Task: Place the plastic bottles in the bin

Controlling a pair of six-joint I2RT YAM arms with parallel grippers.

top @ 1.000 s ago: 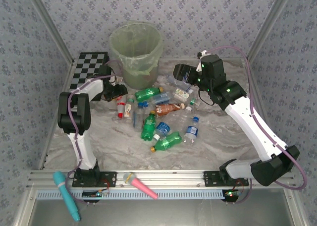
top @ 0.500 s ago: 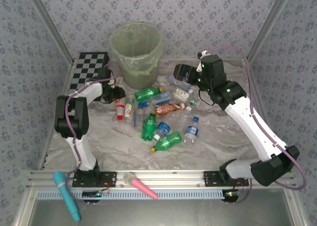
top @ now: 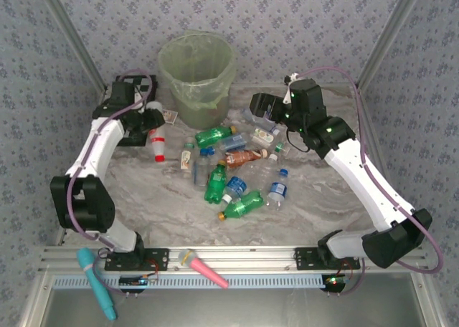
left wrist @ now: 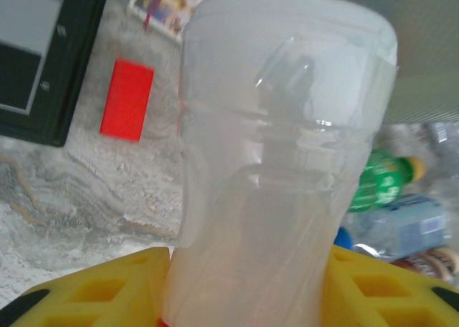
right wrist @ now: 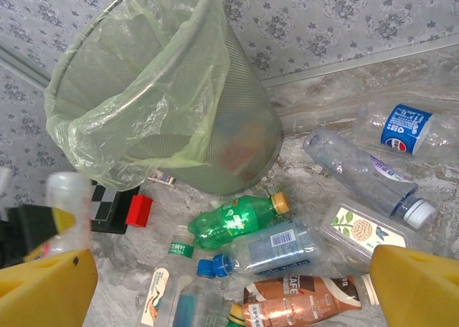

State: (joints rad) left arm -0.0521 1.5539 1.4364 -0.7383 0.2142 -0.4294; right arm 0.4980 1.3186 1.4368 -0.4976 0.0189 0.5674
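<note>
My left gripper (top: 149,123) is shut on a white translucent bottle (top: 156,143) with a red cap and holds it above the table, left of the bin (top: 197,74). In the left wrist view the bottle (left wrist: 280,155) stands between the yellow fingers (left wrist: 86,291). My right gripper (top: 259,106) hangs open over the back of the pile, nothing between its fingers (right wrist: 419,284). Below it lie a green bottle (right wrist: 237,219), a brown bottle (right wrist: 301,302) and clear bottles (right wrist: 362,171). More green bottles (top: 215,183) lie mid-table.
The chessboard (top: 133,90) sits at the back left, with a red block (left wrist: 127,100) beside it. A pink tool (top: 204,268) and a teal tool (top: 97,280) lie on the front rail. A clear labelled box (right wrist: 358,230) lies among the bottles.
My left gripper has shut on the white bottle, lifted it off the table and swung left and back toward the chessboard. The right arm has not moved.
</note>
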